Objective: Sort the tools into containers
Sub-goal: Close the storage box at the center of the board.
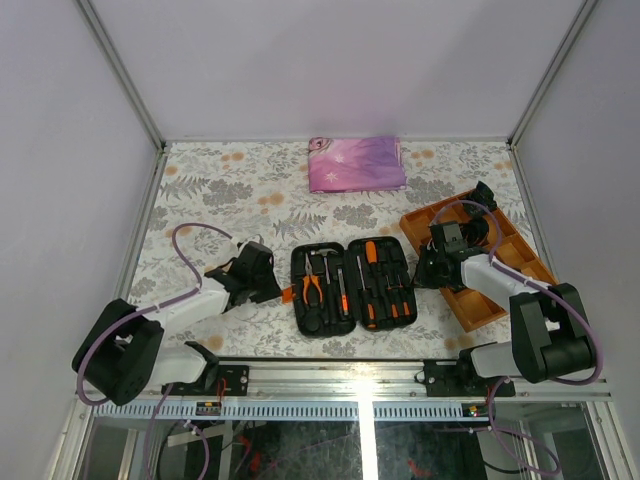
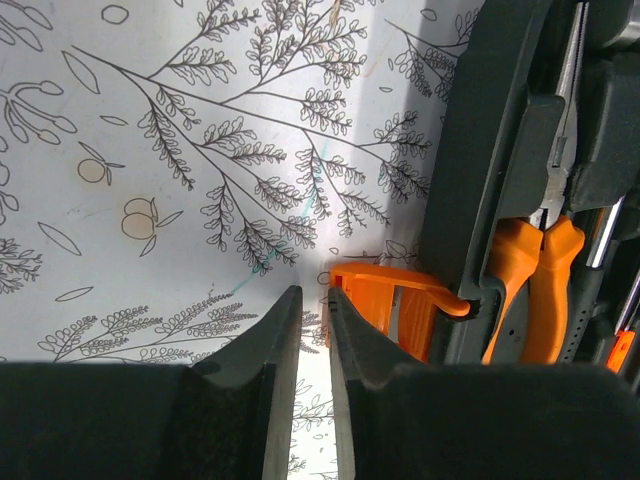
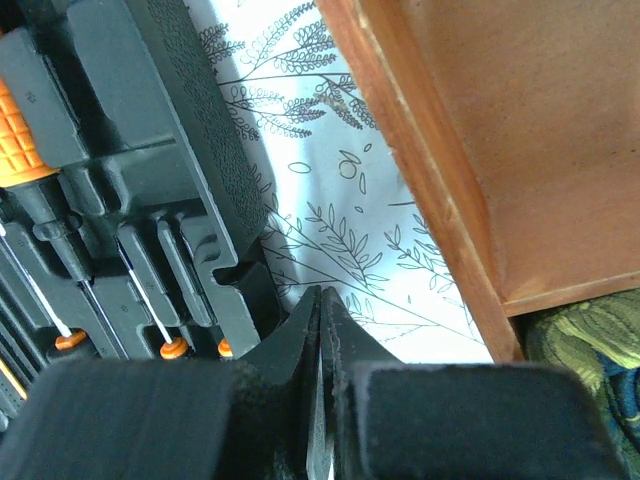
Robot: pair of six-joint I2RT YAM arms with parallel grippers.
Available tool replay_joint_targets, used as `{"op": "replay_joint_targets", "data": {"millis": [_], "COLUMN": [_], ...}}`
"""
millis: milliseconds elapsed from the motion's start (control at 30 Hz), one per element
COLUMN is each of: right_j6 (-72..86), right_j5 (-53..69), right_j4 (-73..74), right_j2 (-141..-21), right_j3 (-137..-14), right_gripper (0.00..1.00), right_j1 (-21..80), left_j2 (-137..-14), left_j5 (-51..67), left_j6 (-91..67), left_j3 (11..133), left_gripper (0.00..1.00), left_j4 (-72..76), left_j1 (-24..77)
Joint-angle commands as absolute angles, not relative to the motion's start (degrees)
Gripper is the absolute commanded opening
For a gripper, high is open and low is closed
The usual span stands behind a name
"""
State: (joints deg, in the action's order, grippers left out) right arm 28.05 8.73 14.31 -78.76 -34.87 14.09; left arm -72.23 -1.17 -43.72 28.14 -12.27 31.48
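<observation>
Both hands are down at the surface (image 1: pixel 230 190), one at each side of the tool case (image 2: pixel 470 150).

The case lies open and flat in the middle of the overhead view, near the bottom edge of the flowered cloth. It is black moulded plastic in two halves. The half toward the left of the frame holds orange-handled pliers (image 1: pixel 312 290) and a slim hammer (image 1: pixel 325 268) with a metal head. The half toward the right holds a row of screwdrivers (image 1: pixel 385 288), orange and black. Every tool I can see sits in its slot.

The left hand (image 2: pixel 310 300) is at the case's left edge, its fingers (image 2: pixel 270 340) drawn almost together with only a thin slit of light between them. The fingertip nearer the case is right up against the orange latch (image 2: pixel 385 300) that sticks out from the case wall. Whether it pinches the latch's edge or only touches it, I cannot tell.

The right hand (image 3: pixel 320 300) is clenched, fingertips pressed together with nothing between them. It points down at the bare strip of surface between the case's right wall and the wooden tray (image 3: pixel 520 150), close beside the case.

A folded pink-purple cloth (image 1: pixel 357 163) lies at the top of the surface, well apart from all this.
</observation>
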Motion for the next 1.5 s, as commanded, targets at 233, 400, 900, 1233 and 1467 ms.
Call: {"op": "replay_joint_targets", "data": {"millis": [233, 400, 900, 1233, 1467], "right_j6": [27.2, 26.9, 27.3, 27.0, 27.0], "right_j5": [18.4, 16.6, 8.8, 7.8, 8.7], "right_j4": [11.1, 11.4, 14.6, 14.9, 14.0], "right_j2": [-73.1, -67.0, -70.4, -71.5, -73.6], "right_j3": [-35.9, -35.7, -35.0, -34.7, -34.4], "right_gripper": [0.02, 0.02, 0.03, 0.04, 0.05], "right_j1": [14.3, 14.2, 14.3, 14.3, 14.3], "left_j2": [-74.6, -72.8, -65.0, -72.8, -75.0], "left_j5": [1.0, -0.3, -2.2, -2.0, -1.8], "left_j6": [-43.6, -43.9, -44.1, -42.5, -42.4], "left_j3": [26.2, 27.0, 28.9, 29.4, 29.0], "left_gripper": [0.16, 0.16, 0.35, 0.33, 0.35], "left_j4": [-7.1, -9.5, -13.0, -10.1, -9.8], "left_j1": [31.6, 31.6, 31.6, 31.6, 31.9]}}
